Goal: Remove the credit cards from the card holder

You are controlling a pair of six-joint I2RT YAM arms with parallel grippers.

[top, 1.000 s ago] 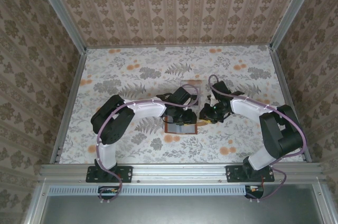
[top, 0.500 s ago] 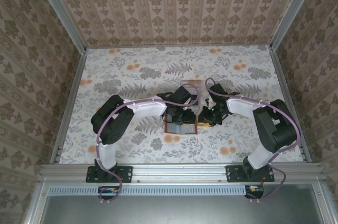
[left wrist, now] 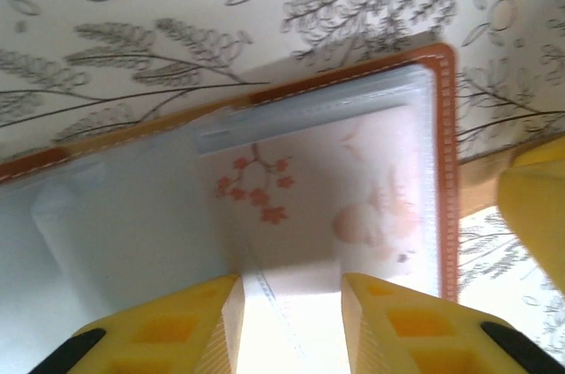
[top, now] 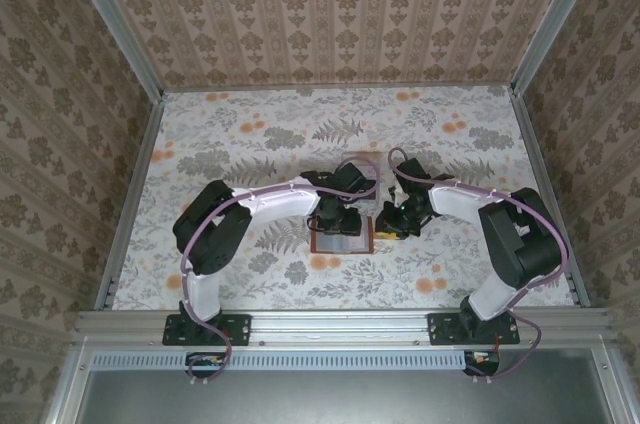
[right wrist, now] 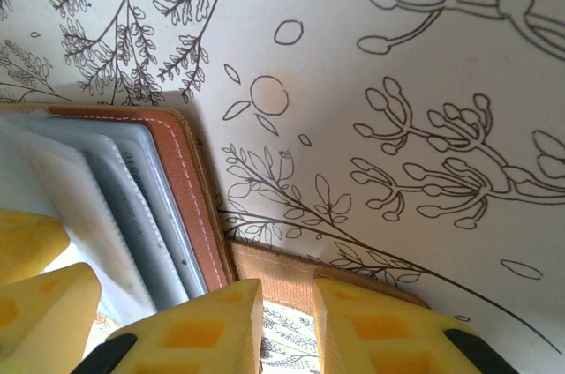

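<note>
The brown card holder lies open on the table, its clear sleeves showing. My left gripper hangs over it. In the left wrist view a credit card printed with pink blossoms sits in a sleeve inside the orange-brown rim. A pale card runs under the gap of the left gripper, whose jaws stand apart. My right gripper rests its narrowly parted fingertips on the flat strap tab, beside the holder's edge. Grey cards sit in the sleeves there.
A clear plastic tray lies just behind the two grippers. The floral tabletop stretches out on three sides to patterned walls. The right gripper's yellow finger is close to the holder's right edge.
The right arm has folded in closer to the holder's right edge. The left gripper has shifted slightly left over the holder.
</note>
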